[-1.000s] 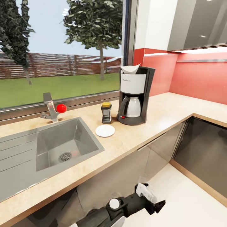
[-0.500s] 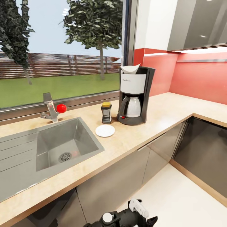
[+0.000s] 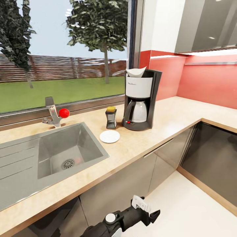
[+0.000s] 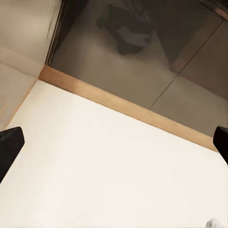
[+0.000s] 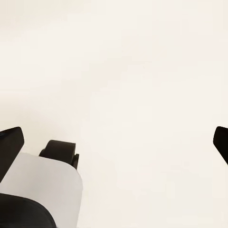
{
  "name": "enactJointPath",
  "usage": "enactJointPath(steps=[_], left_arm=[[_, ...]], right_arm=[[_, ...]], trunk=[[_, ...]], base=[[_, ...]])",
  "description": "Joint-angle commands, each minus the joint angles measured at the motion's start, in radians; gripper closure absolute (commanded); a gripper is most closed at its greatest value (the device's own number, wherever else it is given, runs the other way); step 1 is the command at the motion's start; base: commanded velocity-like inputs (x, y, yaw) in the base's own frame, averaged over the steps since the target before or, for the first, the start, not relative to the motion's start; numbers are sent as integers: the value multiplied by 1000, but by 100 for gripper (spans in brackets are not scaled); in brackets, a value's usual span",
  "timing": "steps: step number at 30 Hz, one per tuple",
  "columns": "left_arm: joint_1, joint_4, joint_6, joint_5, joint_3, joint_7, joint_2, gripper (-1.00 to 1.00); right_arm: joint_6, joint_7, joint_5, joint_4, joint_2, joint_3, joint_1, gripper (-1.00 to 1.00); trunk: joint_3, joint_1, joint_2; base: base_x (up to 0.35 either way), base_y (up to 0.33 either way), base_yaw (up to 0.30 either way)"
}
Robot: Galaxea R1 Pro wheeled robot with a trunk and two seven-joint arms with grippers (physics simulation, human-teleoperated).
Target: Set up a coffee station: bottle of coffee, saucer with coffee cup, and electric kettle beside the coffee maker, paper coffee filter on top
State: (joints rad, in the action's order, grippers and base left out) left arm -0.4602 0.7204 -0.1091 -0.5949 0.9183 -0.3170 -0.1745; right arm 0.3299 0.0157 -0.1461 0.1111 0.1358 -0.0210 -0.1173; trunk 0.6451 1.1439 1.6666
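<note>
The coffee maker [image 3: 141, 100] stands on the kitchen countertop [image 3: 171, 115] by the window corner. A white paper coffee filter [image 3: 135, 72] sits on top of it. The bottle of coffee [image 3: 111, 118] stands just left of the machine. In front of the bottle lies the saucer [image 3: 109, 136] with nothing on it. The coffee cup, the electric kettle and the kitchen shelf are out of view. My left gripper [image 3: 153, 216] hangs low below the counter's front, open and holding nothing [image 4: 114, 147]. My right gripper [image 5: 114, 142] is open over the pale floor.
A steel sink [image 3: 19, 144] and a faucet [image 3: 54, 115] with a red knob lie left of the saucer. Glossy dark cabinets [image 3: 214, 158] line the corner at right, above white floor [image 3: 184, 204]. My base [image 5: 42, 190] shows under the right gripper.
My left arm has drawn back to the left along the frame's lower edge; it dipped lower half a second ago and has risen slightly since. The things on the counter have not moved.
</note>
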Motion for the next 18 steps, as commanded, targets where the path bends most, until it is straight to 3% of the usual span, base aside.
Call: enactJointPath(steps=[1,14,18], left_arm=[[-1,-2,-4,-8,2,-2,0,-100],[-2,-4,-4,-8,2,-1,0,-100],[-2,-5,-4,-8,2,-1,0,-100]], right_arm=[[3,2,-3,-1,0,-2,-1,-100],[3,2,-3,-1,-1,-2,-1,-100],[3,1,-3,-1,-1,-2,-1,-100]], trunk=[[1,0,0],[1,0,0],[1,0,0]], base=[[-69,-7,0],[-243,-119,1],[-248,-141,128]])
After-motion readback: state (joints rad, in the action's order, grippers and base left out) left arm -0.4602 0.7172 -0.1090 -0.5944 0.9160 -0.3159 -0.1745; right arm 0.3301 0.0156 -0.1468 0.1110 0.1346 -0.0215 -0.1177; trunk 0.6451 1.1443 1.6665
